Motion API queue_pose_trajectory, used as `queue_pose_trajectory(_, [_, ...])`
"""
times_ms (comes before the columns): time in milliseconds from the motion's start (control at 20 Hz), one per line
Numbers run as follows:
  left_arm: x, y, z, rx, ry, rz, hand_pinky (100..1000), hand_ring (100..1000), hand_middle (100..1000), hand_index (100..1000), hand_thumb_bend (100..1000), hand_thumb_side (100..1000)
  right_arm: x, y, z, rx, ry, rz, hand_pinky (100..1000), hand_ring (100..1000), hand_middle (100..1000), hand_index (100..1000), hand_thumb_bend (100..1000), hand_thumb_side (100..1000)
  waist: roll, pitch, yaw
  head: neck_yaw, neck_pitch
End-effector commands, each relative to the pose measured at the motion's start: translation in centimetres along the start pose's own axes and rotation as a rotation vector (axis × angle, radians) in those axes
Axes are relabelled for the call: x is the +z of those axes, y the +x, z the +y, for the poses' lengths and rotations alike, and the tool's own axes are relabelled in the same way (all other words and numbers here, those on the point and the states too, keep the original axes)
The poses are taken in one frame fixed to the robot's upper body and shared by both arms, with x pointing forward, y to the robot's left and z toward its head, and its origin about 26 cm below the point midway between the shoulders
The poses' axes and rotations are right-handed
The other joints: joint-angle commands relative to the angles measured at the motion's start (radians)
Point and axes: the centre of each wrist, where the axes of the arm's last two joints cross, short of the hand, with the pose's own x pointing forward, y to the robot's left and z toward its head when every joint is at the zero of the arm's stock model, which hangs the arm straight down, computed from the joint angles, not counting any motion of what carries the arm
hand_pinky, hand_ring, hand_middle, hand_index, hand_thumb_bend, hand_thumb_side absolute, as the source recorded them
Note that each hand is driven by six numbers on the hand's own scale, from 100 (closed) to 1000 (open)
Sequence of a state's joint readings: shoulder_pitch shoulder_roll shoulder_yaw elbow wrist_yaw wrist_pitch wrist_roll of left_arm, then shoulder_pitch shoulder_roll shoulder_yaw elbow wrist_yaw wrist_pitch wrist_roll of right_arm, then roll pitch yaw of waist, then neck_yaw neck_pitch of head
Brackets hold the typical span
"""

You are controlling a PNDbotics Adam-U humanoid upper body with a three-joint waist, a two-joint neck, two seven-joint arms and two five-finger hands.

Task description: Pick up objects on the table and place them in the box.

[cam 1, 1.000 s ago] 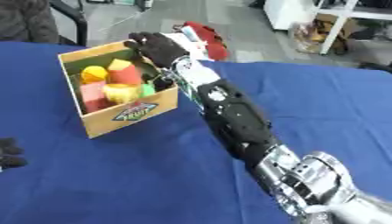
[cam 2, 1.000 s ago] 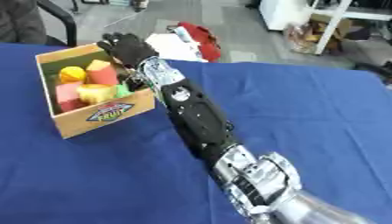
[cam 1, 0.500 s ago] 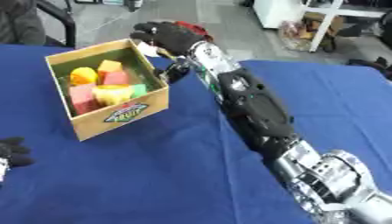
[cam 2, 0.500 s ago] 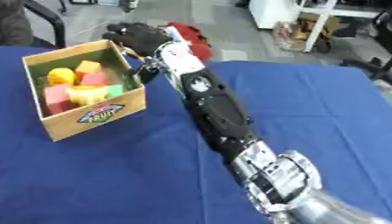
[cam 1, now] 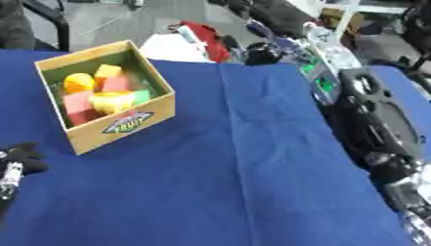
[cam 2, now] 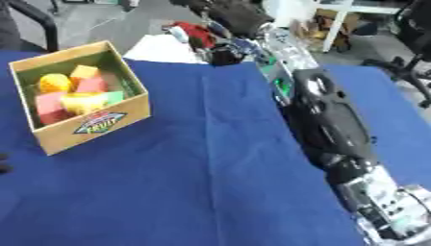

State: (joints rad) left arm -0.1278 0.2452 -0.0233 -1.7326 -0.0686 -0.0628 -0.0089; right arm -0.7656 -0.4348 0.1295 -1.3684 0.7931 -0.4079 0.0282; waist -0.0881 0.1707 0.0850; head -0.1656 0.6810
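Square cardboard box (cam 1: 118, 126) of yellow, pink and red blocks (cam 1: 103, 94) on blue-clothed bench (cam 1: 244, 182); right hand (cam 2: 234, 13) raised beyond, blurred, fingers indistinguishable; left hand (cam 1: 19, 157) at lower-left edge, fingers unreadable.

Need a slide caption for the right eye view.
Right arm raised beside a cardboard box holding coloured blocks on a blue tablecloth.

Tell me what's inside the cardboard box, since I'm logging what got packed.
Inside the open tan cardboard box lie coloured blocks: an orange one, a yellow one, pink or red ones, a green edge. Anything beneath them is covered.
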Motion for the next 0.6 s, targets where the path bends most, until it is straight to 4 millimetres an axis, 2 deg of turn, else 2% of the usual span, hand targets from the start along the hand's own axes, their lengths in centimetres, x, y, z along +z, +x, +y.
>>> queue_pose_trajectory(50, [-0.1, 0.4, 0.5, -0.014, 0.017, -0.014, 692, 573, 592, 767, 100, 760, 2.6, -0.3, -1.7, -0.158, -0.156, 0.037, 787, 697, 730, 902, 100, 344, 0.003, -0.030, -0.007, 0.014, 0.009])
queue_pose_trajectory(100, [0.0, 0.3, 0.6, -0.016, 0.020, -0.012, 692, 573, 592, 767, 100, 761, 3.9, -0.3, -1.1, -0.227, -0.191, 0.070, 778, 676, 709, 891, 100, 420, 0.003, -0.029, -0.012, 0.021, 0.010])
queue_pose_trajectory(350, [0.1, 0.2, 0.6, -0.018, 0.024, -0.004, 692, 573, 592, 767, 100, 764, 8.5, 0.9, 2.2, -0.493, -0.292, 0.198, 763, 635, 670, 877, 100, 432, 0.004, -0.026, -0.027, 0.040, 0.018])
queue_pose_trajectory(600, [0.1, 0.2, 0.5, -0.015, 0.024, -0.006, 692, 573, 592, 767, 100, 763, 11.2, 2.9, 5.6, -0.675, -0.311, 0.291, 755, 610, 643, 874, 100, 466, 0.015, -0.021, -0.044, 0.076, 0.034])
